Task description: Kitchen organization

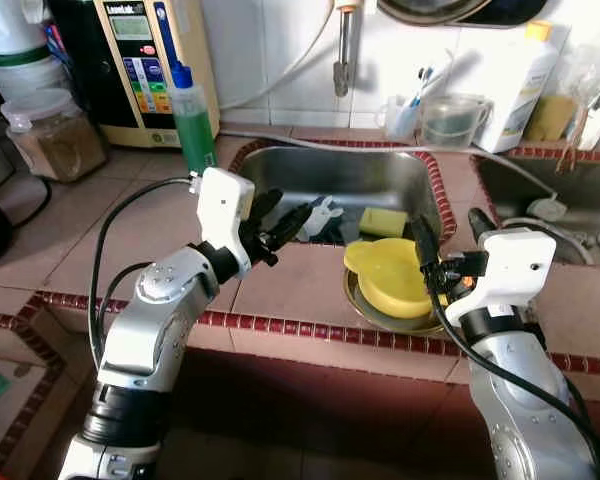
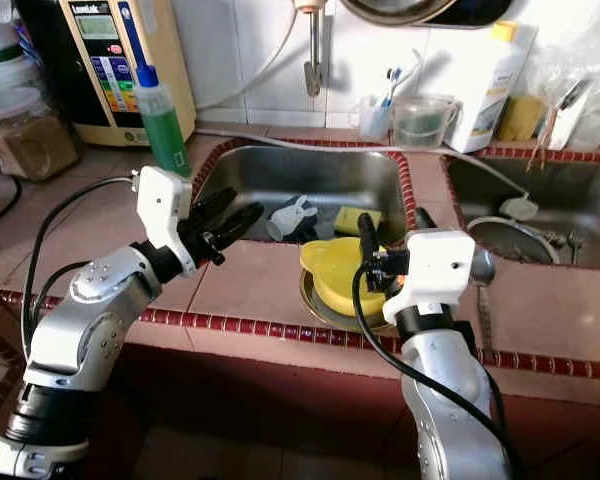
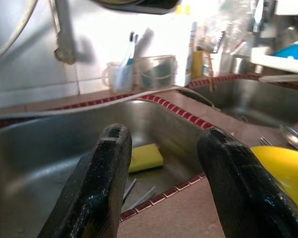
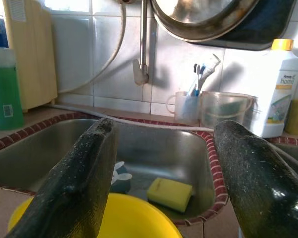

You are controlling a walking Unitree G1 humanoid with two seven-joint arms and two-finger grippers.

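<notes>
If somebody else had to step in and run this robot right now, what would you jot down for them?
Left gripper: open, holding nothing, hovering over the near edge of the steel sink.
Right gripper: open, holding nothing, just above the yellow plastic bowl.
The bowl sits in a round metal dish on the tiled counter in front of the sink. In the sink: a yellow sponge and a small white object.
Done: nothing grasped yet.
Left: probably picking up the bowl and clearing the sink items.

We're in a home kitchen: tiled counter (image 1: 130, 220), steel sink (image 1: 350, 175), sponge (image 1: 382, 221), dish soap bottle (image 1: 192, 118), wall faucet (image 1: 342, 50).
</notes>
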